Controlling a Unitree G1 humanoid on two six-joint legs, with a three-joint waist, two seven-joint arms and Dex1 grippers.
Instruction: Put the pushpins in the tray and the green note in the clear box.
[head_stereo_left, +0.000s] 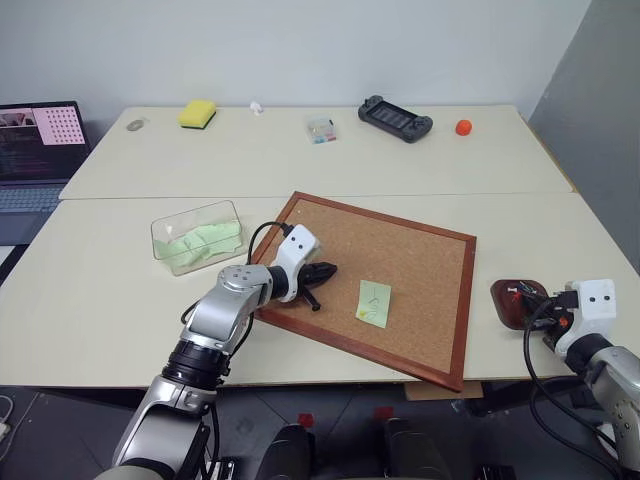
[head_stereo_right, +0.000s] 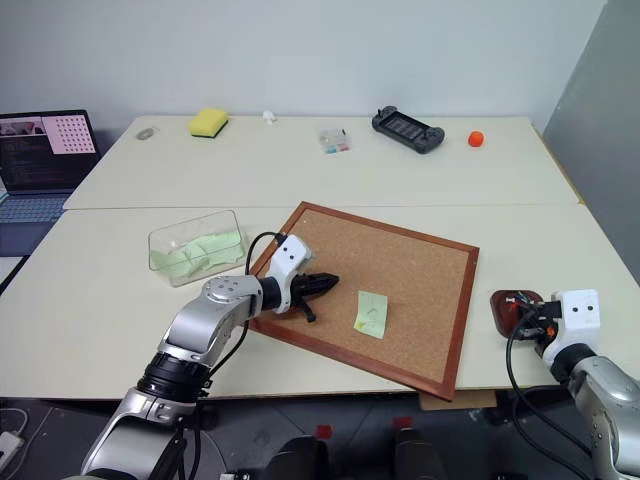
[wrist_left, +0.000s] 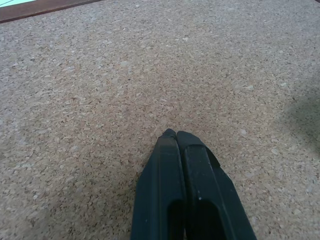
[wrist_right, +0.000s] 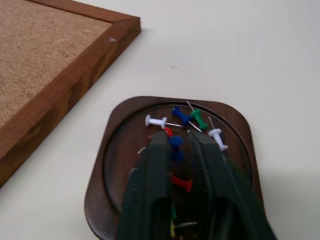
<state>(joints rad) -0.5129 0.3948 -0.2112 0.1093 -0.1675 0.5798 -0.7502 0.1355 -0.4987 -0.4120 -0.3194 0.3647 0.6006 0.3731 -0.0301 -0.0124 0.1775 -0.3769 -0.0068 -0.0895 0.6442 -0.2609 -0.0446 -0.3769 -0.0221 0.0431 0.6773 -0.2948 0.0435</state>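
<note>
Nearest, at the right edge of the tabletop (head_stereo_left: 110, 330), the right gripper (wrist_right: 182, 142) hung just over the tray (wrist_right: 110, 172), its fingers (wrist_right: 150, 175) parted a little with a blue pin between them; whether they gripped it or had let it go could not be told. Their position suggested a drop-off, since the pushpins (wrist_right: 187, 120) already lay scattered in that dish: white, blue, green and red.

Across from it, the left gripper (wrist_left: 176, 134) rested low over the bare corkboard (head_stereo_left: 420, 250) with its fingers (wrist_left: 162, 190) clenched on nothing, probably parked there to be within reach of the next item. The green note (head_stereo_left: 373, 302) sat on the cork just beside it, so that half of the task looked undone.

Farther back on the left stood the clear box (head_stereo_left: 165, 238), with pale green sheets already inside, near enough for a short carry from the board.
</note>
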